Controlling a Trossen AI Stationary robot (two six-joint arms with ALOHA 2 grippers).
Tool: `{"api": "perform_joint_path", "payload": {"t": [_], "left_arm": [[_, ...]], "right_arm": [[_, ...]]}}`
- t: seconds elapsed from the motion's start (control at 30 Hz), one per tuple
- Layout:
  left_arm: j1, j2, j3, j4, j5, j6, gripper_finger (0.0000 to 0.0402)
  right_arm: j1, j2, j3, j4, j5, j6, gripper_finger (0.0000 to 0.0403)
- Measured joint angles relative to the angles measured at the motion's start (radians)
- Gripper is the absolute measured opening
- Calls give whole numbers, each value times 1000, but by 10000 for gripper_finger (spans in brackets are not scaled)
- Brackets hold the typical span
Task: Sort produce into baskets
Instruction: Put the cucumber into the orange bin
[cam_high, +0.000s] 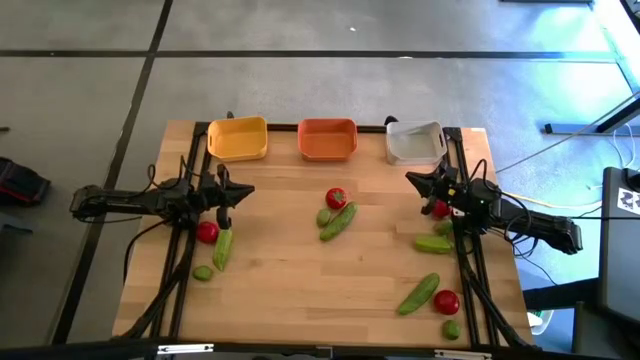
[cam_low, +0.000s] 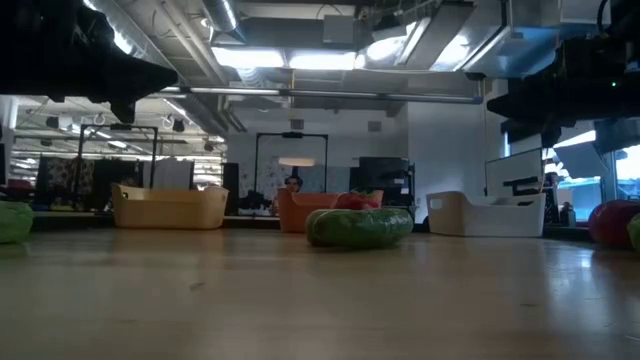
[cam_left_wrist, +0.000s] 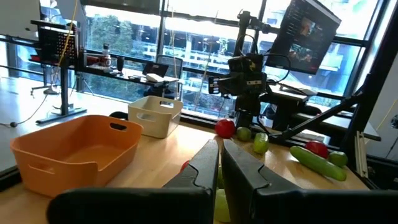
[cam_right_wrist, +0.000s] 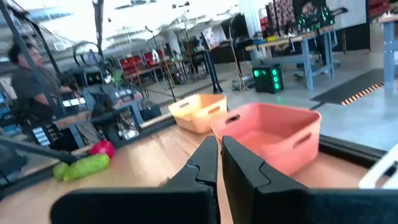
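- Three baskets line my table's far edge: yellow basket, orange basket, white basket.
- Tomatoes, cucumbers and limes lie scattered; one tomato sits mid-table beside a cucumber.
- I see the left gripper with fingers together, holding nothing.
- Right gripper likewise pressed together, near the white basket.

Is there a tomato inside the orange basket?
No, seen from above the orange basket holds nothing, and the nearest tomato lies on the table.
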Motion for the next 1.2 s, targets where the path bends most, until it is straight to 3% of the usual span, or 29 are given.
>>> {"api": "perform_joint_path", "payload": {"t": [0.33, 1.2], "left_arm": [[0, 0, 0, 2, 0, 6, 17], [0, 0, -1, 4, -15, 66, 17]], "right_arm": [[0, 117, 13, 134, -48, -2, 21], [1, 800, 345, 234, -156, -75, 21]]}}
